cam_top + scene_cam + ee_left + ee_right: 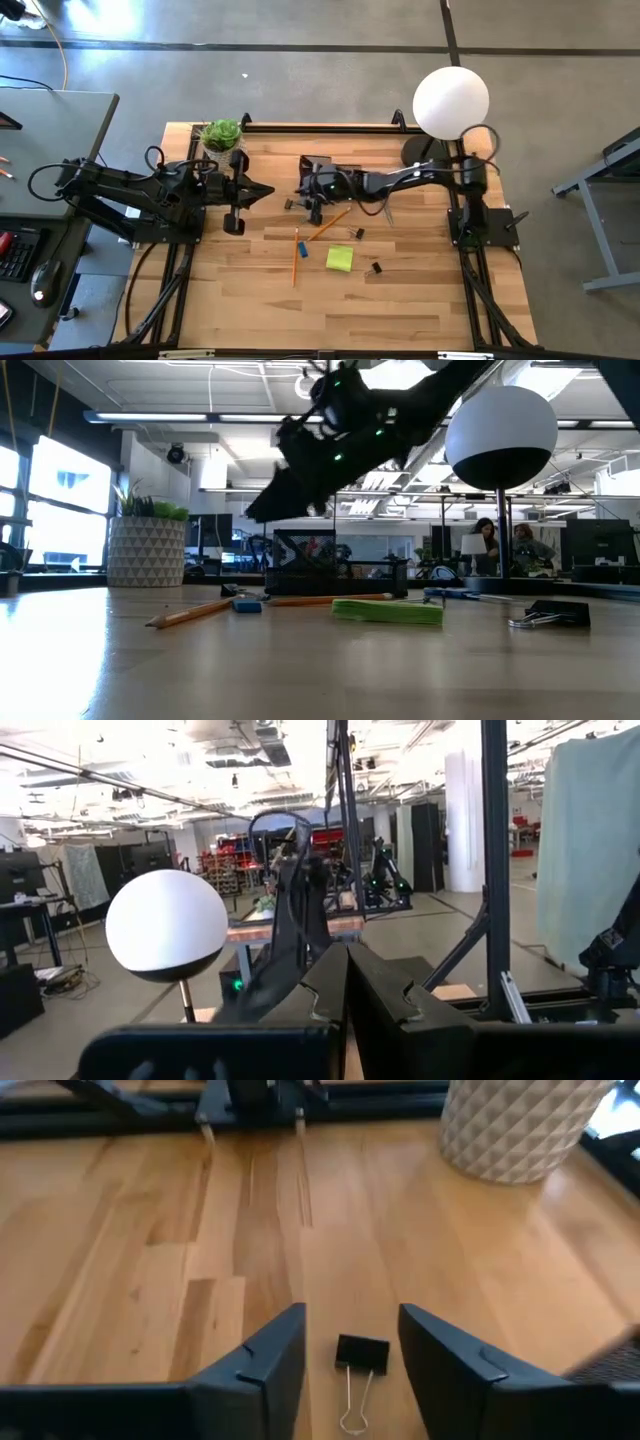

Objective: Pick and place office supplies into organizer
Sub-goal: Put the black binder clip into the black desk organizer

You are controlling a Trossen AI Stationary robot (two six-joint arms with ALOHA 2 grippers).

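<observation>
My right gripper [352,1316] is open and reaches past the black organizer [335,563] toward the table's left, above the wood. A small black binder clip [361,1352] lies flat on the table between its two fingers, untouched, with its wire handles toward the wrist. Nearer the front edge lie two orange pencils [295,257], a small blue piece [302,249], a yellow-green sticky pad [339,258] and two more binder clips [375,268]. My left gripper [262,190] waits shut at the left, held above the table and pointing right.
A potted plant [221,133] stands at the far left corner and a white globe lamp [451,100] at the far right. The right arm [400,180] hides much of the organizer in the high view. Bare wood stretches along the near edge [330,320].
</observation>
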